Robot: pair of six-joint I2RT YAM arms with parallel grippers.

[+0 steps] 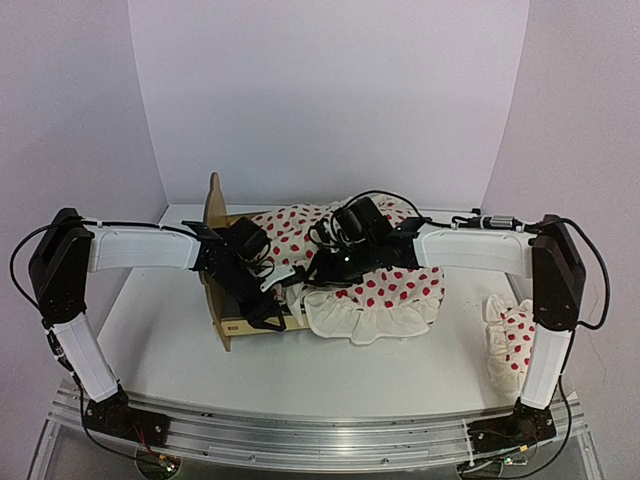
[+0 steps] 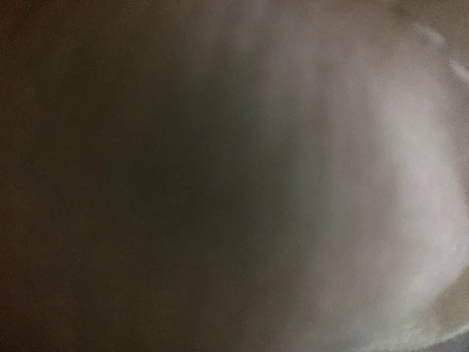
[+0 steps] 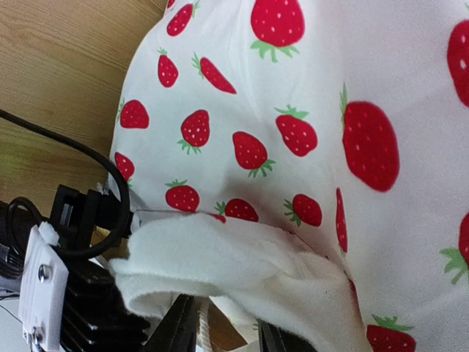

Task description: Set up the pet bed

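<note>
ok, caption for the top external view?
Left gripper and right gripper over the pet bed, strawberry duvet spilling off it, pillow apart.

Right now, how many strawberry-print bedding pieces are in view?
2: the duvet draped over the pet bed, and the pillow on the table to the right. More could be hidden beneath the duvet.

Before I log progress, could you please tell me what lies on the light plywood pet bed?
A white ruffled duvet with red strawberry print drapes across the pet bed and spills onto the table. It, the left arm and the right arm hide most of the bed's base.
</note>
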